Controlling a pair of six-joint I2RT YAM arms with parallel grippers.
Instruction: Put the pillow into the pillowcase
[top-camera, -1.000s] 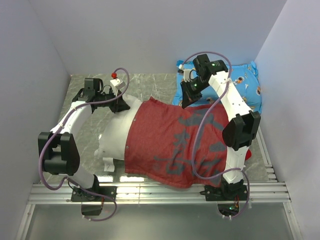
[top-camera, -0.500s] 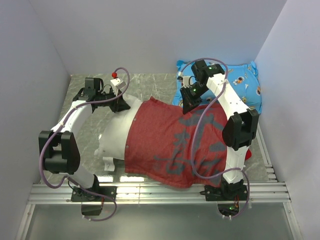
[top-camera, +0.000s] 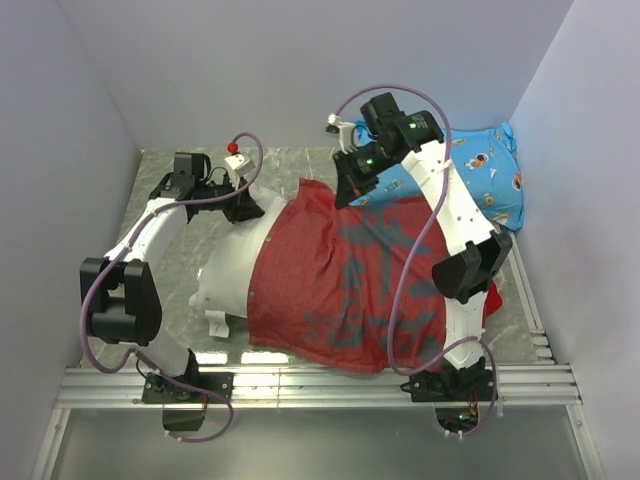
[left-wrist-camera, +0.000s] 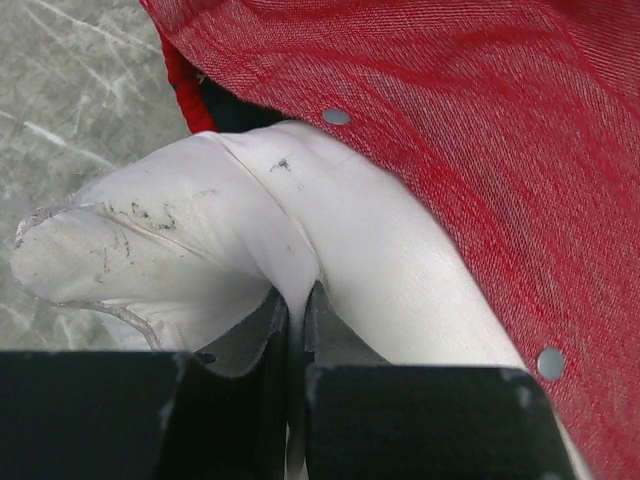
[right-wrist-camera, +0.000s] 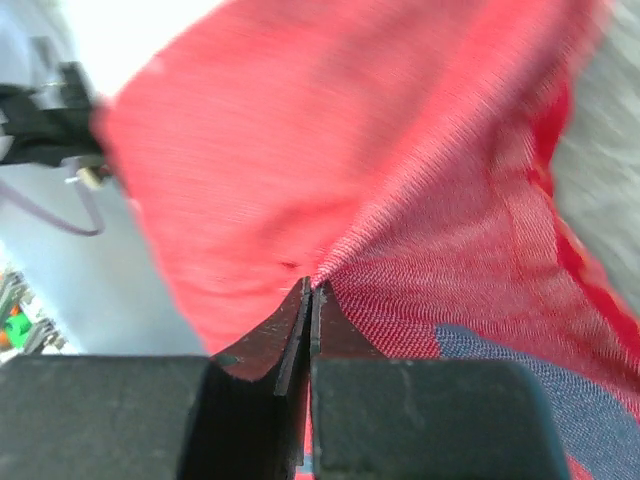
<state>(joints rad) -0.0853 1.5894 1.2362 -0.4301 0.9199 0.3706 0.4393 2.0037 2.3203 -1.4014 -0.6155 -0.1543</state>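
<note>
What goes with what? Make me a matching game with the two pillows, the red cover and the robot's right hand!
Things:
1. pillow
2. pillowcase
3. blue cartoon-print pillow
4. right gripper

Clues:
A. shut, pinching red fabric
B. lying alone at the far right
C. plain white, poking out from under the red cover
D. red with dark grey markings

Pairs: 1-C, 2-D, 3-B, 4-A
</note>
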